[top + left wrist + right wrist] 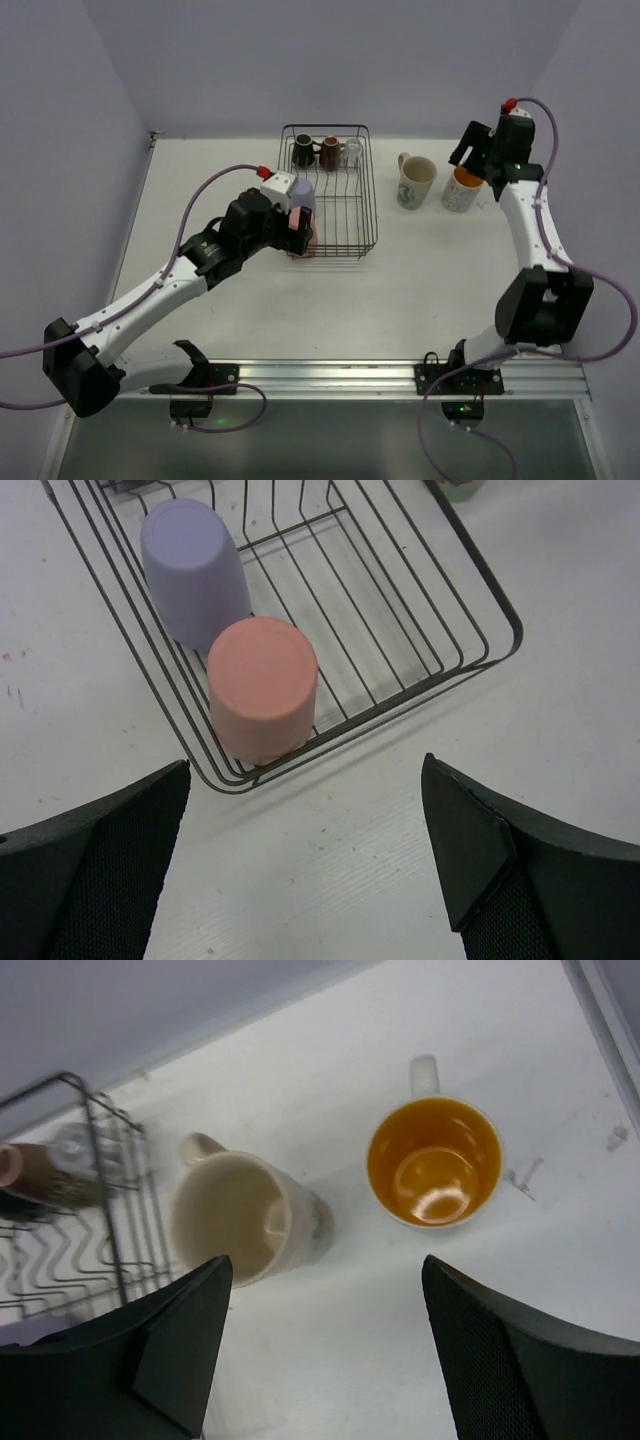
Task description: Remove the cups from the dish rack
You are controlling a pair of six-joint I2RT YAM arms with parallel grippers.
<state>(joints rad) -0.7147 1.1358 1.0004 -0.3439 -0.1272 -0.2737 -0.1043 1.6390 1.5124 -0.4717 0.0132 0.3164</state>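
Pink cup (263,685) sits upside down in the near corner of the dish rack (497,592), straight ahead of the left gripper (307,770), its fingers (110,870) spread wide. The right gripper (325,1260), fingers apart too, is far away.

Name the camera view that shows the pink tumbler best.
Left wrist: the pink tumbler stands whole, upside down, in the dish rack corner. Top external shows it partly hidden by the left gripper; right wrist misses it.

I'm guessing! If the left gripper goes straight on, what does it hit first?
Probably the pink cup, upside down in a corner of the rack. The left gripper might clip the rim first; depth is unclear.
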